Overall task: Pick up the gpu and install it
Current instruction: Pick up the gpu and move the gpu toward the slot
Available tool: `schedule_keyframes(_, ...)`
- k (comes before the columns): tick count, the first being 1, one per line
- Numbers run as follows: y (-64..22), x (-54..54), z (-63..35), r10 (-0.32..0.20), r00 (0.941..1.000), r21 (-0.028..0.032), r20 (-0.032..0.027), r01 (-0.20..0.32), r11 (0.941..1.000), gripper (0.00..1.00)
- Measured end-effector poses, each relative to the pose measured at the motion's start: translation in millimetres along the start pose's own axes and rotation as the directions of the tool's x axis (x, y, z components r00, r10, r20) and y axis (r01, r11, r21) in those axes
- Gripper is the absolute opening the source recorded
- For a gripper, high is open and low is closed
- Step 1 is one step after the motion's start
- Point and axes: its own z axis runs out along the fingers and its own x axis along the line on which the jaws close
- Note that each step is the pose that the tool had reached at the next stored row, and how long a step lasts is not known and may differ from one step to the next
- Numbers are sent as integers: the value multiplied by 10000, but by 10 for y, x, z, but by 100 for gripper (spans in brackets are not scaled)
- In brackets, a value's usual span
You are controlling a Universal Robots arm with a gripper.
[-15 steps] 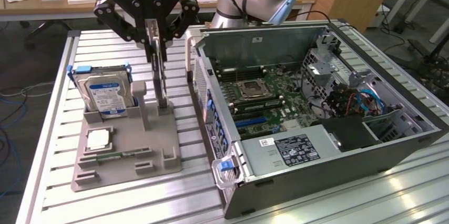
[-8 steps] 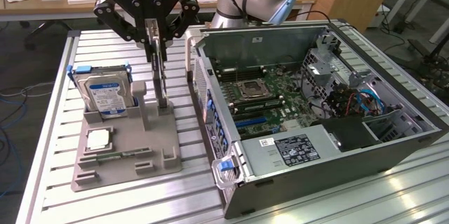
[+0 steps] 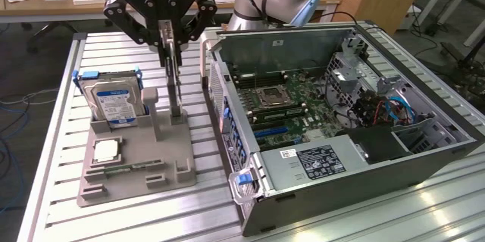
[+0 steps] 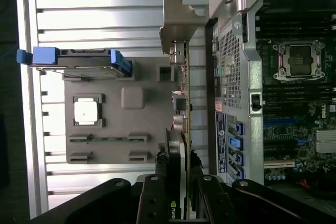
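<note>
Jaws clamp the gpu [image 3: 176,91] upright at its gray holder [image 3: 129,179]; the thin-edge grip may slip, knocking the computer case [image 3: 341,193].

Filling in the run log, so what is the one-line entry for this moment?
gripper: shut on gpu | gpu: upright, edge-on, lower end at grey holder | PC case: open, gpu not installed

Light comes from above, soft and even. The slatted table [image 3: 443,199] throws white glare (stronger through my wrist camera), inside the tower [image 3: 364,117] it is dim, and my pincer [image 4: 180,162] reads nearly black.
</note>
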Motion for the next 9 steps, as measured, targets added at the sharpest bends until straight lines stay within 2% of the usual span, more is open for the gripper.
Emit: schedule_keyframes(9, 3, -54, 2, 0, 10000, -1, 0, 0, 10000, 27)
